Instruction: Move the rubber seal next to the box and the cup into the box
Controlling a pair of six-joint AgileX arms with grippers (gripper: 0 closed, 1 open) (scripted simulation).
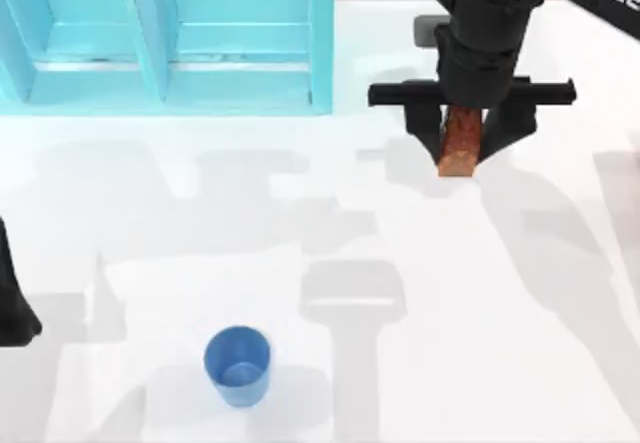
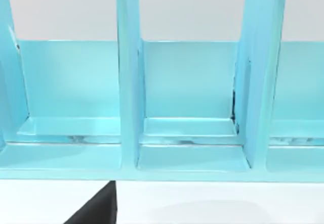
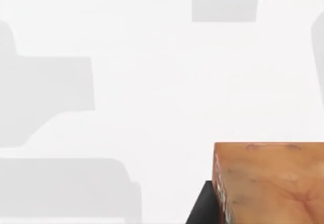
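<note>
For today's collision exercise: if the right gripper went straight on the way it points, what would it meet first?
The right gripper points down, shut on the seal; it would probably meet bare table first, beside the box.

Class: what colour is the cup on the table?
Plain blue cup; it shows best in the top view.

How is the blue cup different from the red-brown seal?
The cup is blue and round; the rubber seal is red-brown, mottled and blocky. The cup stands free on the table near the front; the seal sits in the right gripper beside the box. Neither is in the box.
</note>
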